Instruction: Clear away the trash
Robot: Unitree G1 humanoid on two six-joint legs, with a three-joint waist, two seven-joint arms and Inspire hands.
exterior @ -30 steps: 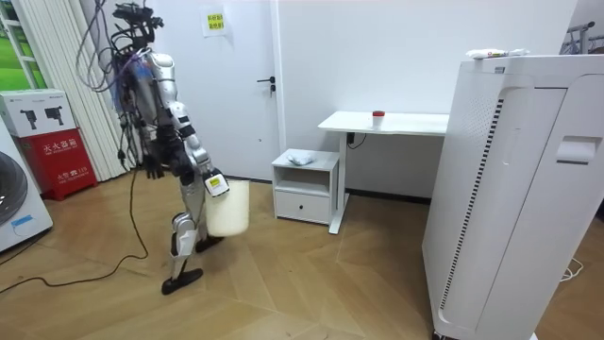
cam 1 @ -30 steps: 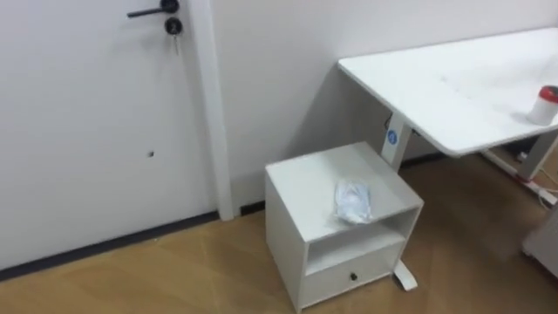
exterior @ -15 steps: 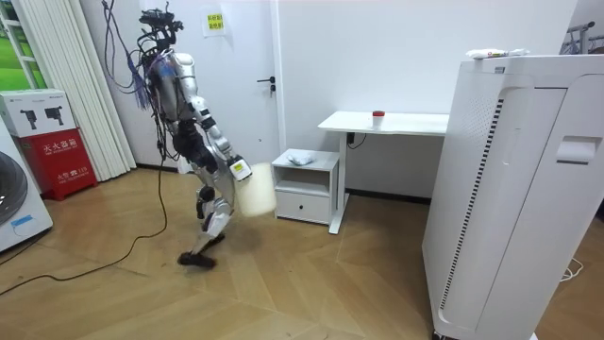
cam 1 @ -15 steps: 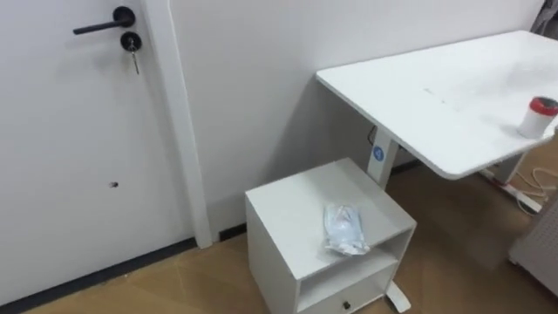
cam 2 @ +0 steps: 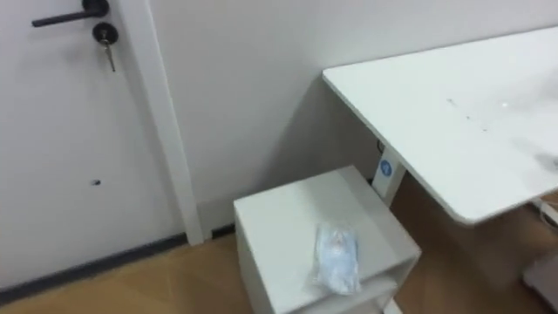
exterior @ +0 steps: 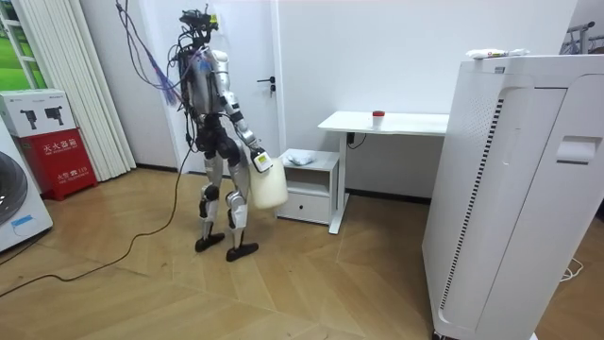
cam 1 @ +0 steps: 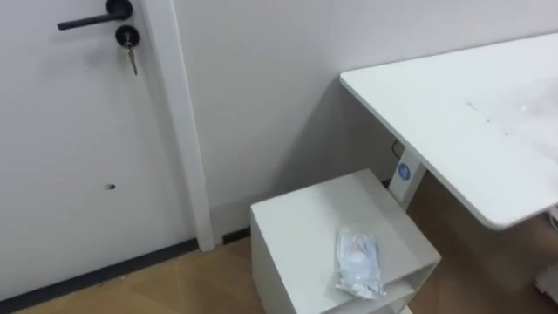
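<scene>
The garbage is a crumpled clear plastic bag (cam 1: pixel 359 262) lying on top of a small white cabinet (cam 1: pixel 296 227), near its front right corner; in the room view the bag (exterior: pixel 300 158) is a pale lump on the cabinet (exterior: pixel 307 184). I stand just left of that cabinet, facing the wall. My right hand (exterior: pixel 260 161) hangs at my side with a white bin (exterior: pixel 268 185) dangling from it, close to the cabinet's side.
A white desk (cam 1: pixel 453 113) stands right of the cabinet, its edge overhanging it; a small red-capped container (exterior: pixel 378 116) sits on the desk. A white door (cam 1: pixel 78 131) is to the left. A tall white appliance (exterior: pixel 510 189) fills the room view's right.
I have walked from the open floor up to the cabinet, carrying the bin along. The eye view has shifted; cabinet and bag now appear nearer and lower.
</scene>
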